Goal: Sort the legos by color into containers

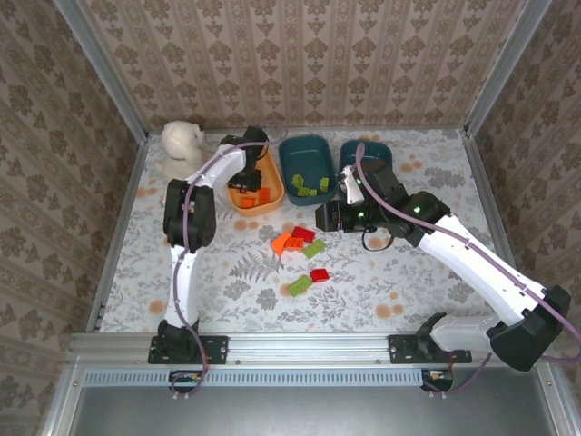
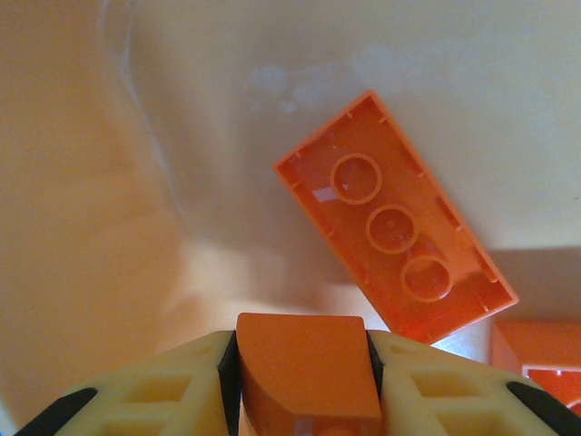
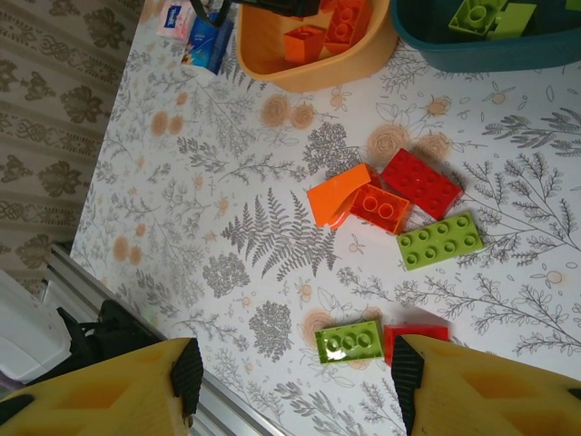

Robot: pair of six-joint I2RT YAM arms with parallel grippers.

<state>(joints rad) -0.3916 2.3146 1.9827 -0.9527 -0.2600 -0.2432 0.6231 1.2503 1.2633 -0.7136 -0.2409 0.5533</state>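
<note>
Floral-patterned bench, logged from the near edge outward.

Right claw: yellow fingers spread wide with nothing between them, hanging over the far side of the loose pile.

Loose pile, mid-bench, six small plastic bricks unsorted:
- A short lime-green brick lies just beside a red brick that the right claw partly covers.
- Toward 12 o'clock lie a longer lime-green plate, a small orange square brick and a larger red brick, the last two touching.
- An orange sloped brick rests against the small orange one.

Far row, three rounded plastic tubs:
- The orange tub sits at 11 o'clock of the pile. The left claw is down inside it, clamped on a small orange block above the tub floor.
- An orange two-by-four brick lies underside up just beyond the block, with more orange pieces at the edge.
- The middle dark teal tub sits at 12 o'clock and holds several lime-green bricks.
- The second dark teal tub sits at 1 o'clock, half behind the right arm. I cannot tell what is in it.

A blue-and-white box stands beside the orange tub, and a white plush toy sits at 10 o'clock, far corner.

Progress, my estimate: well along. Orange and green each have a tub in use. Left to do: drop the held orange block, then move two oranges, two greens and two reds. The reds presumably go to the second teal tub.
</note>
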